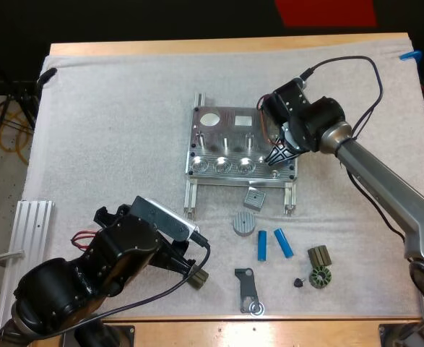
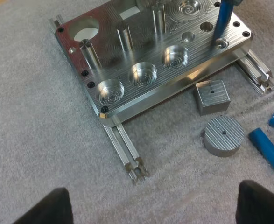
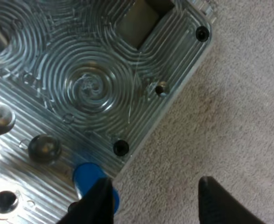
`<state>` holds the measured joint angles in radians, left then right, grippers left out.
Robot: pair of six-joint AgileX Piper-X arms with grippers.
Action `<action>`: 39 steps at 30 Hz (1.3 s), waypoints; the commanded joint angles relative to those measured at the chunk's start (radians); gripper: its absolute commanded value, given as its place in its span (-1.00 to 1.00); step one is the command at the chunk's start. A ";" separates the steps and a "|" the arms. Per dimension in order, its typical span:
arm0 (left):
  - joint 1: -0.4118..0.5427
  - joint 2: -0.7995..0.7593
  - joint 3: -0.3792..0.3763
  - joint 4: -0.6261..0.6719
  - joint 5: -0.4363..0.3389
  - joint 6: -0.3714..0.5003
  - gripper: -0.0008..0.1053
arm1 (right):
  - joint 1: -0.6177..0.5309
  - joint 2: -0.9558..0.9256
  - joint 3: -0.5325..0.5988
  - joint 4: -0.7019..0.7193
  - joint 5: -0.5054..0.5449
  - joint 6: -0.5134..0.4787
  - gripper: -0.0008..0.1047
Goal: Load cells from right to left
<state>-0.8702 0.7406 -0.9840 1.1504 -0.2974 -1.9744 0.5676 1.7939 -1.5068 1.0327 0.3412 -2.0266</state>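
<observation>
Right gripper (image 1: 277, 155), fingers spread, hangs right of centre over the fixture (image 1: 213, 136). One blue cell (image 2: 222, 21) stands upright in the rightmost socket, against one finger. Step in hand appears to be seating the first cell. Next: lift clear vertically, then fetch a spare cell (image 1: 262, 246) at lower centre.

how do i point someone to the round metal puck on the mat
Find the metal fixture in the middle of the mat. Two grey metal pieces lie just before its near edge. The puck is the round one with a ribbed top; its neighbour is a square block.
</observation>
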 commanded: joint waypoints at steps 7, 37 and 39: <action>0.000 -0.005 -0.011 -0.003 -0.013 0.004 0.33 | -0.005 -0.003 -0.003 0.006 -0.005 0.007 -0.20; 0.000 -0.005 -0.011 -0.003 -0.013 -0.010 0.33 | -0.005 -0.262 -0.004 0.195 -0.092 0.079 -0.20; 0.000 -0.005 -0.011 -0.003 -0.013 -0.017 0.33 | -0.005 -0.282 -0.004 0.197 -0.127 0.108 -0.20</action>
<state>-0.8702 0.7406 -0.9840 1.1504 -0.2974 -1.9793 0.5676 1.5311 -1.5068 1.2223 0.2318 -1.9320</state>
